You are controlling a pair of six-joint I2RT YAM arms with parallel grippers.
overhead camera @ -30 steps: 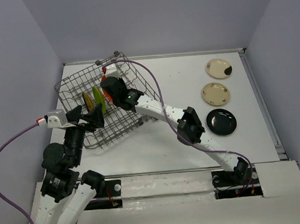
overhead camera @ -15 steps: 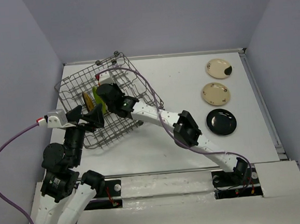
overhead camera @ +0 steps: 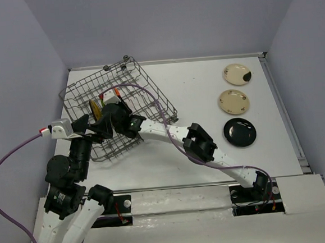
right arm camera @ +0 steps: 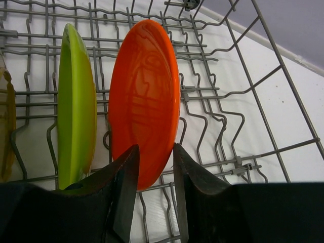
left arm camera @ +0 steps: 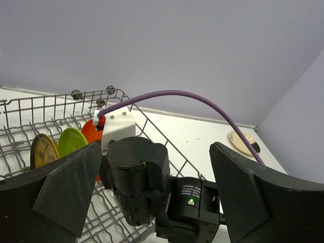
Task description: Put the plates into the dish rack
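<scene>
right tool (right arm camera: 155,152) has slid left in the dish rack (overhead camera: 85,94), now slightly open astride the orange plate (right arm camera: 147,101)

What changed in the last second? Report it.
The right gripper moved leftward and deeper into the dish rack, to the orange plate beside the lime green plate, and opened its jaws. The left gripper stayed wide open; the black plate and two cream plates never moved.

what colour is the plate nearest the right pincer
Orange: a glossy round orange plate, clearest in the right wrist view.
</scene>
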